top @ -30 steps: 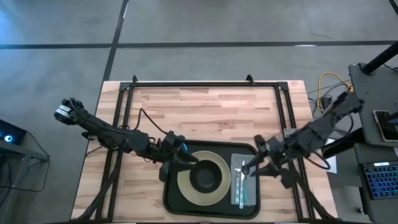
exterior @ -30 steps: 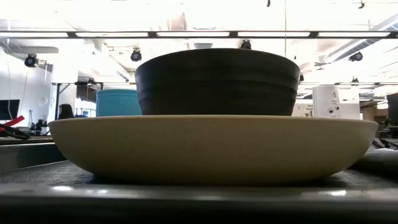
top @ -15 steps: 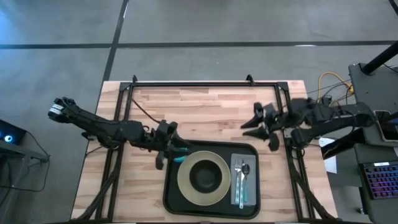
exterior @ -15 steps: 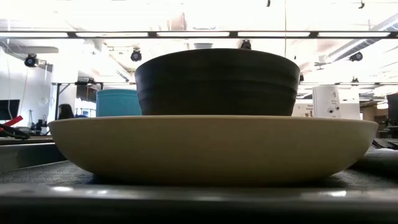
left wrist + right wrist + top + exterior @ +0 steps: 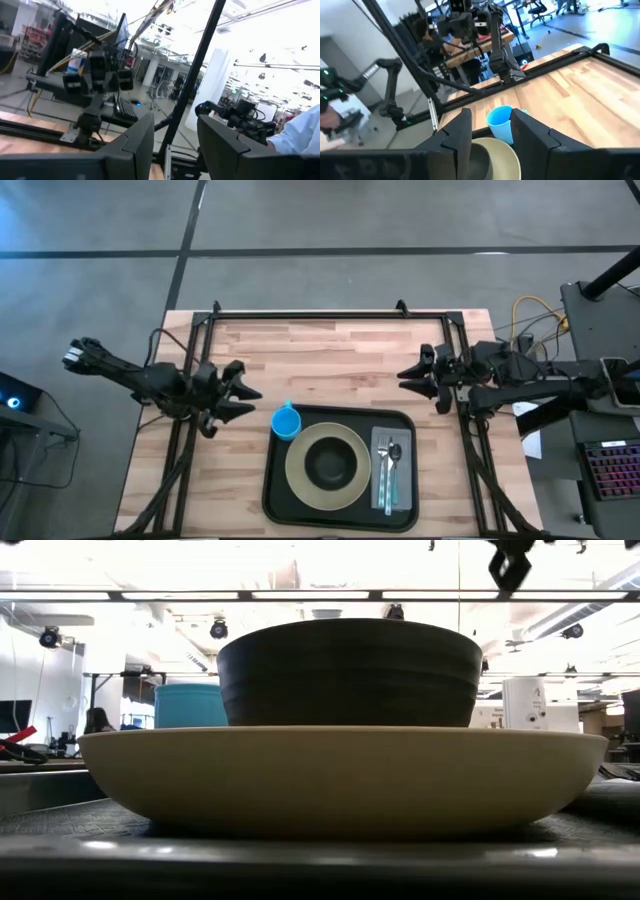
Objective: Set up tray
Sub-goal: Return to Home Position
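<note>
Since the earlier frames the left gripper (image 5: 245,390) has drawn back from the far left corner of the tray (image 5: 272,502) toward the left edge of the surface (image 5: 330,350), leaving the cup (image 5: 286,423) standing free. The right gripper (image 5: 404,380) has moved away from the tray toward the far edge.

**Tray.** Flat, black and rectangular, with rounded corners and a low raised rim, it lies at the near middle of the pale wood-plank surface. It sits between the two grippers and nearer the front than either. Neither gripper touches it.

**Left gripper.** It hovers over the surface, apart from the tray's left side. Its fingers (image 5: 135,145) are spread, with nothing between them, and point toward the centre. In the left wrist view a pale blue sleeve (image 5: 300,137) shows at the room's edge.

**Right gripper.** It hovers beyond the tray's far right corner. Its fingers are likewise spread and empty, and the cup shows through the gap in the right wrist view.

**Tray contents.**
- A round tan plate (image 5: 296,472) with a smooth matte rim sits left of centre.
- A dark, faintly ribbed round bowl (image 5: 350,670) stands in the middle of the plate.
- A small grey rectangular napkin (image 5: 403,490) lies along the tray's right side.
- Slender cutlery (image 5: 388,468) lies on the napkin, side by side and lengthwise.
- The blue, tapered, smooth-walled cup stands upright at the far left corner, just beside the plate. Whether it sits wholly inside the rim cannot be told.
</note>
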